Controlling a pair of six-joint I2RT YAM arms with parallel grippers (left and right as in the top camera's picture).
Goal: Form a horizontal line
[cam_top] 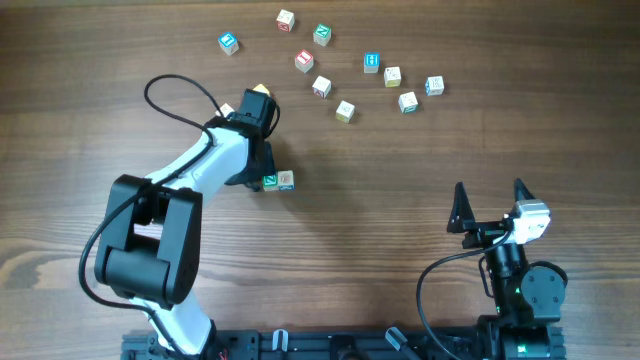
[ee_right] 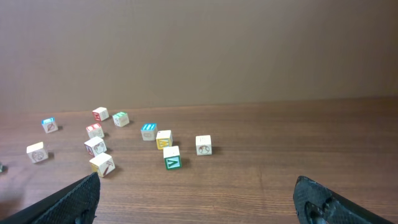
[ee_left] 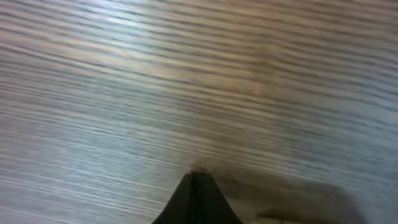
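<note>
Seemingly, the line (cam_top: 278, 181) lies just beside left fingers (ee_left: 198, 194).

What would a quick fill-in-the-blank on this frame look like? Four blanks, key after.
1. The right tool stands ____, nothing between its fingers.
2. The left tool is ____, its tips over bare table wood.
3. By the left arm, a green-faced cube sits beside a cream cube, a row of ____ cubes.
4. The loose cubes lie toward the overhead view's ____ edge.
Missing words: open; shut; two; top.
</note>
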